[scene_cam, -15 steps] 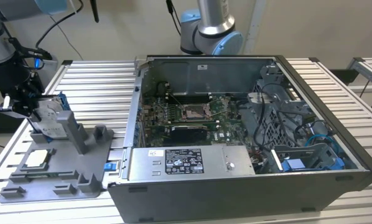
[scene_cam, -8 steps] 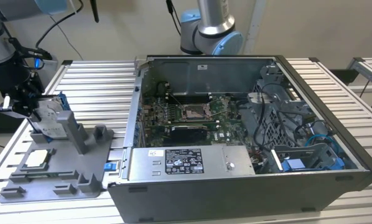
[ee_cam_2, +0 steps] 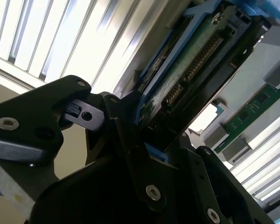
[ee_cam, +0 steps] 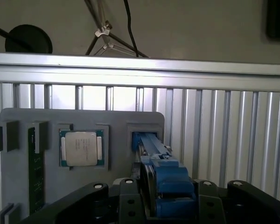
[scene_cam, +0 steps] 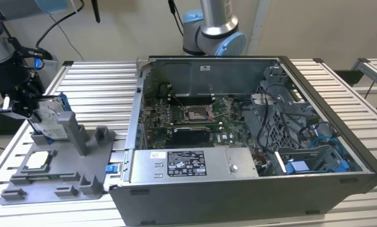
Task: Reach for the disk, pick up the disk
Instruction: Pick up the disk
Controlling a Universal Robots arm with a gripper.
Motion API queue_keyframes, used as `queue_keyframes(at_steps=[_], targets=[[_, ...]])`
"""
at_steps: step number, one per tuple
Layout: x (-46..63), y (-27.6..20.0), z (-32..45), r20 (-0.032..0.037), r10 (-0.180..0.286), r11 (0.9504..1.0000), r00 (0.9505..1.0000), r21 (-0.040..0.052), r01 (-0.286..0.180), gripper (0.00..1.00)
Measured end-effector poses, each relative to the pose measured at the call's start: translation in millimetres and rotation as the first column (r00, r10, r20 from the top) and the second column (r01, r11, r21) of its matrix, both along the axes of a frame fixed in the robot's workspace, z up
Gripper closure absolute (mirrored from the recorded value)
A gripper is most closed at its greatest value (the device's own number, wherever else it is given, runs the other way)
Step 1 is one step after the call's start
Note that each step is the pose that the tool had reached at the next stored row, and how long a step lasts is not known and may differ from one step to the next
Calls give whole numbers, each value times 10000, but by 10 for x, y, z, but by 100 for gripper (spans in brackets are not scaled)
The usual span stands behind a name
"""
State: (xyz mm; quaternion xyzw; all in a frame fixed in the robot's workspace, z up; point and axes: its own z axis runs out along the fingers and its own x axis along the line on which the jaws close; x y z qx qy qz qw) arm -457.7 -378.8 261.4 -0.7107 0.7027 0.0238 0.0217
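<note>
At the exterior view's left, the tool [scene_cam: 29, 111] grips the disk [scene_cam: 50, 120] in the grey holder [scene_cam: 69, 165]. A crooked pull could jam it.

On the slatted table [scene_cam: 100, 80] we see the open computer case [scene_cam: 239, 203] toward the exterior view's right, and the parts fixture [scene_cam: 72, 172] just beside it on the exterior view's left. A processor chip [scene_cam: 38, 161] lies in a recess of the fixture. The disk [scene_cam: 48, 118] stands on edge in a fixture slot, clamped between the fingers of the gripper [scene_cam: 31, 111]. Behind the case stands a second arm [scene_cam: 214, 33].
</note>
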Motion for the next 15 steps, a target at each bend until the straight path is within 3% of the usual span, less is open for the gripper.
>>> queue_keyframes(at_steps=[3, 7, 15], targets=[[0, -1, 16, -10, 2, 10000, 10000, 59, -2, 100], [0, -1, 71, -10, 0, 10000, 10000, 60, 0, 100], [0, -1, 248, -10, 1, 10000, 10000, 60, -1, 100]])
